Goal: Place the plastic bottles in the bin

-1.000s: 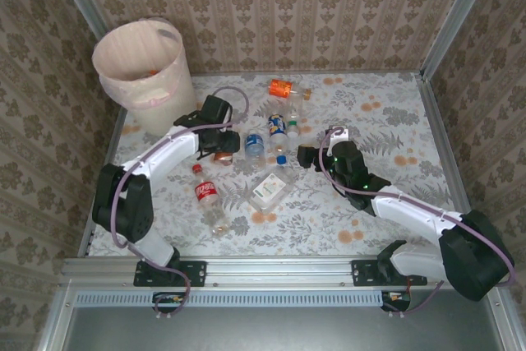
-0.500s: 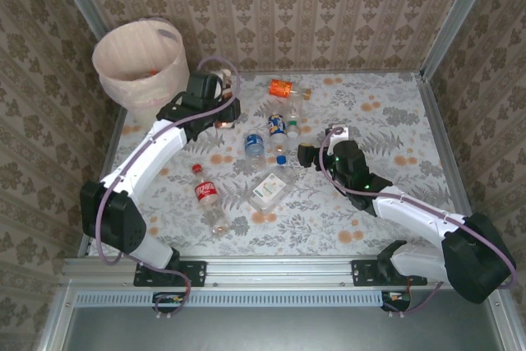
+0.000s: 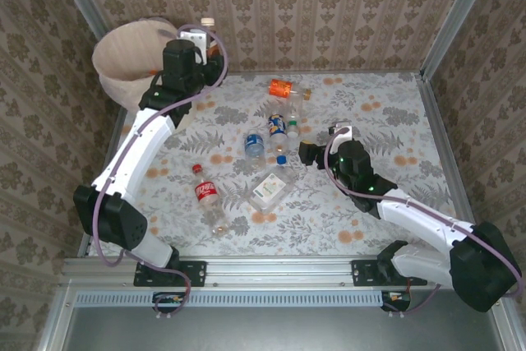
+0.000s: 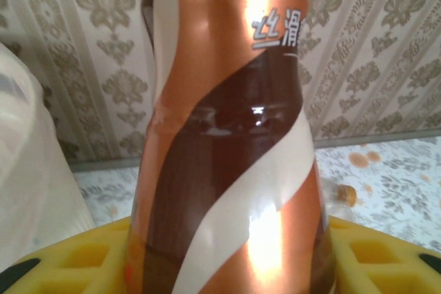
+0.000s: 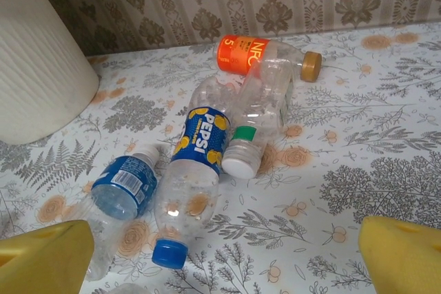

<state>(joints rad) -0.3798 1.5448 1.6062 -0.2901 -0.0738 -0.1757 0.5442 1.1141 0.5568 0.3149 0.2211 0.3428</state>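
One bottle is up in the air, and that's your worry. Start with the bin [image 3: 119, 59] at the far left corner of the table [image 3: 394, 203]. Your left gripper [image 3: 196, 39] hangs by its right-hand rim, clamped on a copper-brown bottle [image 4: 227, 135] that stands upright between the yellow pads [image 4: 62, 266]. From above, I'd judge the bottle is just outside the rim rather than over the opening. Let go now and it would fall onto the table. That label looks slick too, so a loose squeeze could let it slide.

Your right gripper [image 3: 306, 154] sits low near the table's middle, pads spread wide, holding nothing, facing the cluster. Push in carelessly and those round bottles will roll.

Writing you can read:
- "PEPSI" on the blue-capped bottle [image 5: 196, 163].
- "NFC" and a "5" on the orange-labelled bottle [image 5: 244, 53], nearer the far edge.
- Two Chinese characters, 丝滑, on the held one.
- The small blue label [image 5: 124, 185] is too blurred.
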